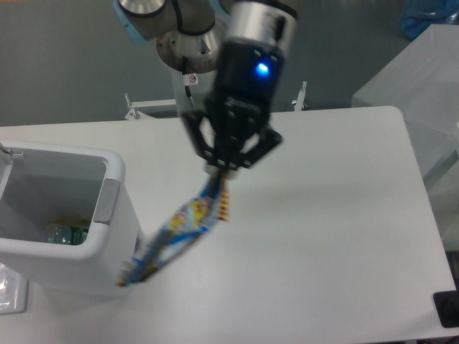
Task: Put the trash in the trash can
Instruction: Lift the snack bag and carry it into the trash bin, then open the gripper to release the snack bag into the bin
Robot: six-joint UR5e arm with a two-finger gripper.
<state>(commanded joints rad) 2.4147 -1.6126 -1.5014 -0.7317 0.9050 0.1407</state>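
My gripper (221,169) hangs high over the middle of the table, shut on the top edge of the blue foil snack bag (179,227). The bag dangles and swings down to the left, blurred, its lower end close to the trash can's right wall. The white trash can (107,215) stands at the left edge of the table with a grey side panel. Inside it lies the crushed clear bottle with a green label (68,234).
The white table (323,236) spreads to the right of the can. The arm's base column (192,79) stands behind the table's far edge. A grey box (423,79) sits past the table's right side.
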